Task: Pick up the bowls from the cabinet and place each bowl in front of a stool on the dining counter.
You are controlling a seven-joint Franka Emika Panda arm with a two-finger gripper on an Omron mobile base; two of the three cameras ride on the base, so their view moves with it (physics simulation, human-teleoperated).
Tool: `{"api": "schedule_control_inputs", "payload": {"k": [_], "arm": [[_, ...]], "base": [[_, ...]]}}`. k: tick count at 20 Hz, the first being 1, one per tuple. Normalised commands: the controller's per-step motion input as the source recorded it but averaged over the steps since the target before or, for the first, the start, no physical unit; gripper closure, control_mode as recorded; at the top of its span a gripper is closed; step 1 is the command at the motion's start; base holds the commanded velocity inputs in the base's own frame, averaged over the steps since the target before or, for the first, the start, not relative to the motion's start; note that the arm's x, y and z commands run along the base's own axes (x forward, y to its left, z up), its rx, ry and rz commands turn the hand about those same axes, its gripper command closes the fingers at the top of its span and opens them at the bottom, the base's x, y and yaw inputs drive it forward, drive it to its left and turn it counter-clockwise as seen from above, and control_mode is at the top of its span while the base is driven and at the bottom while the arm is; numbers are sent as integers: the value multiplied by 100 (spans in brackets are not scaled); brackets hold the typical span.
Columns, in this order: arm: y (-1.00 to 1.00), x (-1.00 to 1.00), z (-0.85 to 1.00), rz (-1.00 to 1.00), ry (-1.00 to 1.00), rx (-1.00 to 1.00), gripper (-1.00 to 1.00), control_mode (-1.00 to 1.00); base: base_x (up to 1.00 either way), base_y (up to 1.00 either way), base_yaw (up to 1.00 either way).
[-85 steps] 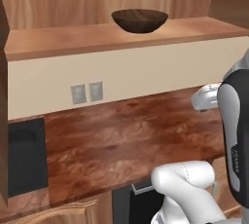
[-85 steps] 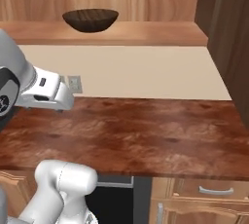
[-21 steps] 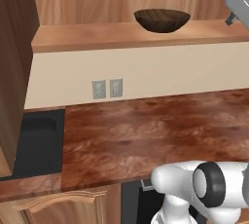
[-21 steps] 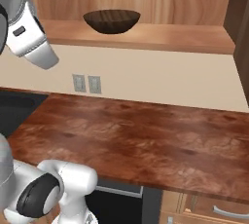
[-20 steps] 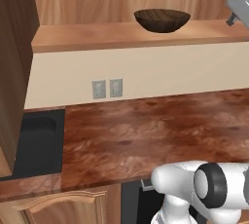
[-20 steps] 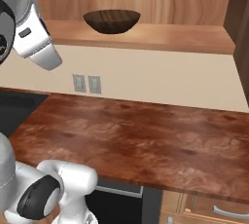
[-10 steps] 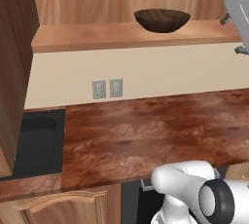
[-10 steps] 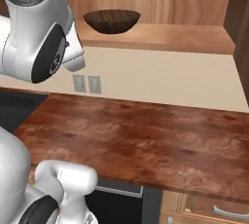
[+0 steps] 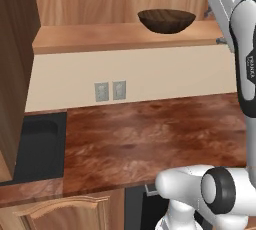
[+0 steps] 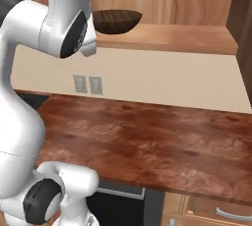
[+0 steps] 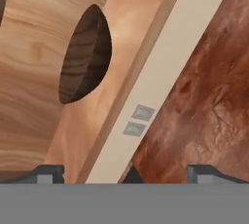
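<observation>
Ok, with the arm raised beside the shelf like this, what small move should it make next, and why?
Probably ease the claw forward toward the dark brown wooden bowl on the light tan cabinet shelf. In the hand view the bowl sits well ahead of the fingertips, which are spread apart with nothing between them, so it isn't within grasp yet.

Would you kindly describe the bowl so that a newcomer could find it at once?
Start at the tan wood-grain cabinet shelf above the cream wall strip. The dark brown wooden bowl sits upright on that shelf, up and to the right of the two grey wall outlets. It is the shelf's one dark, rounded thing.
</observation>
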Motion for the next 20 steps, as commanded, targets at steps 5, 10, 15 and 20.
{"api": "schedule_control_inputs", "payload": {"k": [5, 10, 15, 20], "arm": [[0, 65, -1, 0, 10, 0, -100, -100], [-1, 48, -23, 0, 0, 7, -100, -100], [0, 43, -29, 0, 0, 5, -100, -100], [0, 50, -6, 0, 1, 5, -100, -100]], "base": [[0, 0, 0], [0, 0, 0], [0, 0, 0], [0, 0, 0]]}}
